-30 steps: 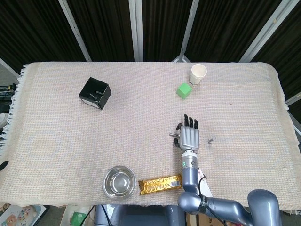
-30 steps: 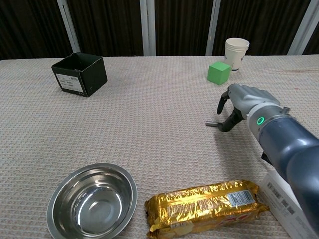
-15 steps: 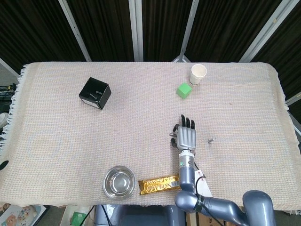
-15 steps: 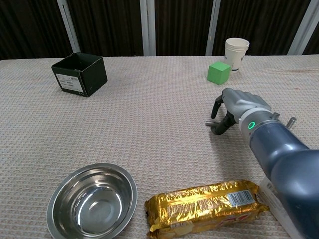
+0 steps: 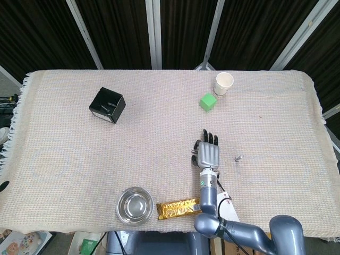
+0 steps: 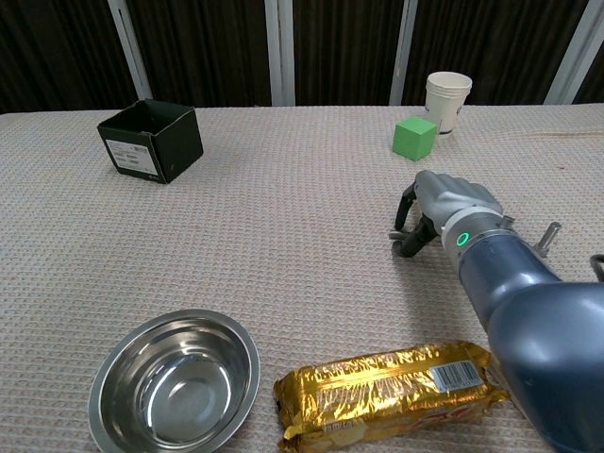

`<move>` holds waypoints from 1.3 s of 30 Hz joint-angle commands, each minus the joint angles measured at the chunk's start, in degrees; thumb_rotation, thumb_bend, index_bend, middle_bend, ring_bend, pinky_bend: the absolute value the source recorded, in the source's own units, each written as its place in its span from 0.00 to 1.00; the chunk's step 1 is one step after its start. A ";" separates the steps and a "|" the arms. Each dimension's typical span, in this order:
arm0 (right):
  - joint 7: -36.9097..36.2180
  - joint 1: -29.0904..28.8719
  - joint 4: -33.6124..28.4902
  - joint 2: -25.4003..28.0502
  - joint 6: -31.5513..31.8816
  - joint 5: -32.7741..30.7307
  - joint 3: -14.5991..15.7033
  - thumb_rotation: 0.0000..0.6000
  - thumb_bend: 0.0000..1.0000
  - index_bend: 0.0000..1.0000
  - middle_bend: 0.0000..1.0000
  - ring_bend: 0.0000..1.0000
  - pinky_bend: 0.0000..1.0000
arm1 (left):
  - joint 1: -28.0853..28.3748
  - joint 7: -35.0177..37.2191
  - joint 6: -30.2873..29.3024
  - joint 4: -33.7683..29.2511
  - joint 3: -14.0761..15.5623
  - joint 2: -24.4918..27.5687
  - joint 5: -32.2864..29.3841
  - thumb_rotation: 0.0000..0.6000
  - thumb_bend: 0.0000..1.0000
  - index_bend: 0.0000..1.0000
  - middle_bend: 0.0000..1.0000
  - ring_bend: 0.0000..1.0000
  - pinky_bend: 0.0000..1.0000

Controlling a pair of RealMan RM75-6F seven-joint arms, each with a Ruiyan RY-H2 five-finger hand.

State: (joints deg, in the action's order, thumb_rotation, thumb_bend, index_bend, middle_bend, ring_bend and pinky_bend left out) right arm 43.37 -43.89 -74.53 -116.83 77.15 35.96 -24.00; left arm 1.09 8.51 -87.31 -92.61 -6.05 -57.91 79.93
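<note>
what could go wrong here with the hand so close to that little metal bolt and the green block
The right hand hovers low over the cloth, holding nothing. A small metal bolt stands just beside its forearm, so a sideways sweep could knock it over. The green block and paper cup lie ahead; reaching forward carelessly might push the block into the cup.

Shiny steel bowl (image 6: 175,377) on rough woven cloth (image 6: 283,236).
</note>
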 commanded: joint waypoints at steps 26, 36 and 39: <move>0.18 -0.15 2.24 -1.62 -1.03 0.71 -1.50 1.00 0.35 0.53 0.00 0.00 0.00 | -0.03 -0.09 -0.13 -0.10 0.02 0.01 0.04 1.00 0.04 0.18 0.11 0.01 0.01; 0.51 -0.05 2.75 -1.77 -1.49 0.59 -1.77 1.00 0.35 0.54 0.00 0.00 0.00 | -0.02 -0.21 -0.21 -0.15 0.06 -0.03 0.16 1.00 0.04 0.18 0.11 0.01 0.01; 0.52 0.01 2.74 -1.71 -1.47 0.67 -1.89 1.00 0.35 0.55 0.00 0.00 0.00 | -0.04 -0.22 -0.25 -0.15 0.04 -0.04 0.14 1.00 0.04 0.18 0.11 0.01 0.01</move>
State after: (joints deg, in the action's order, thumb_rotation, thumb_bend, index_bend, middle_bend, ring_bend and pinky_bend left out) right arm 43.90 -43.89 -71.79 -118.54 75.67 36.63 -25.89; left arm 1.05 8.29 -87.56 -92.76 -6.01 -57.95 80.07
